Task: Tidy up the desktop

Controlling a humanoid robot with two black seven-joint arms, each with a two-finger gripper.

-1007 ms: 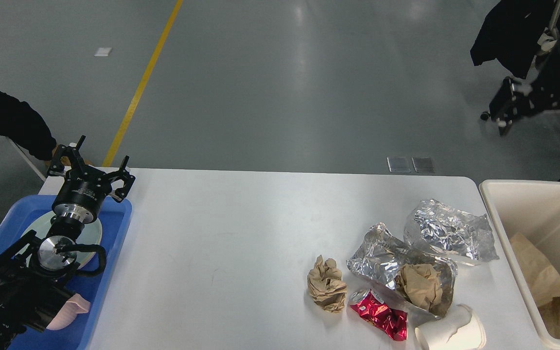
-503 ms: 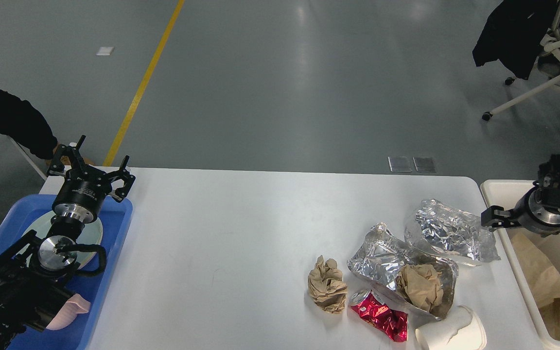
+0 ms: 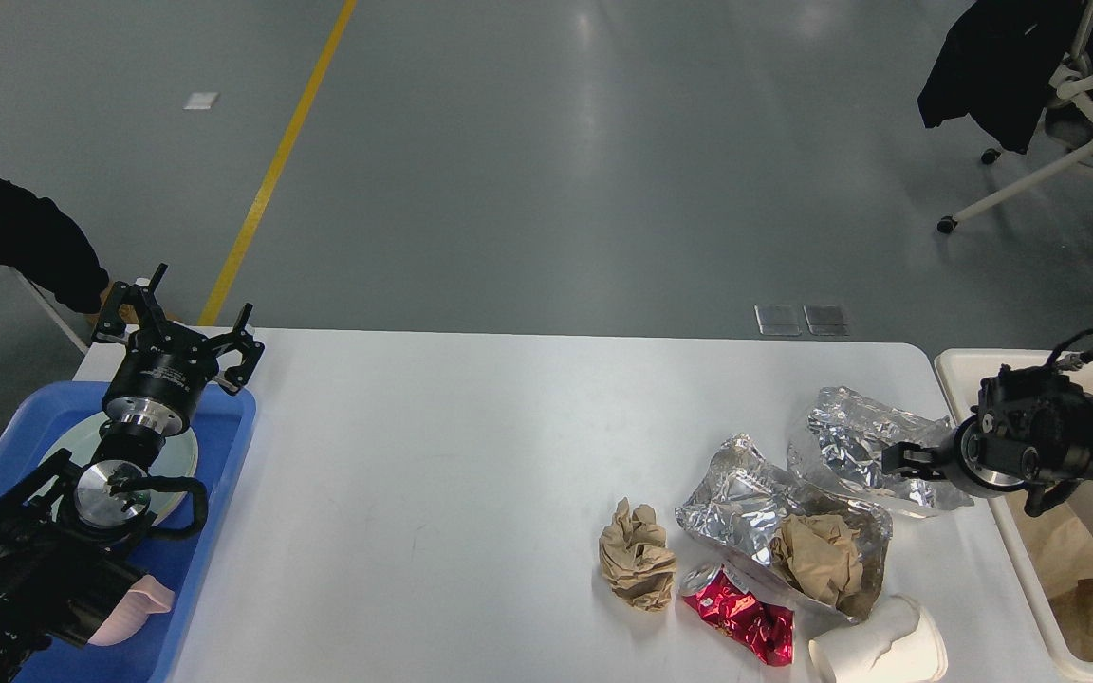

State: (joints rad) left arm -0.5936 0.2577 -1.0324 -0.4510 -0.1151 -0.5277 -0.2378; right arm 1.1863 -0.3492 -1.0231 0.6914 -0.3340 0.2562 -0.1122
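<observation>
The tabletop (image 3: 471, 446) fills the middle of the head view, white and smooth; it is judged stiff and not to be lifted, so the handling falls to the litter in its right part. A crumpled foil bag (image 3: 864, 438) lies near the right edge, with a second foil bag (image 3: 746, 498) just beside it holding a brown paper wad (image 3: 817, 560). These are judged light, soft and slippery, best pinched at a raised fold. Another paper wad (image 3: 637, 567), a red wrapper (image 3: 741, 617) and a tipped paper cup (image 3: 879, 645) lie near the front; the cup is judged easily crushed, to be taken at its rim.

The right end effector (image 3: 899, 459) is seen at the edge of the first foil bag; whether its fingers are spread cannot be told. The left end effector (image 3: 176, 327) is held spread and empty over the blue tray (image 3: 224, 493), where a plate (image 3: 181, 455) and something pink (image 3: 134, 612) are seen. Brown paper is seen in the cream bin (image 3: 959, 375) at the right.
</observation>
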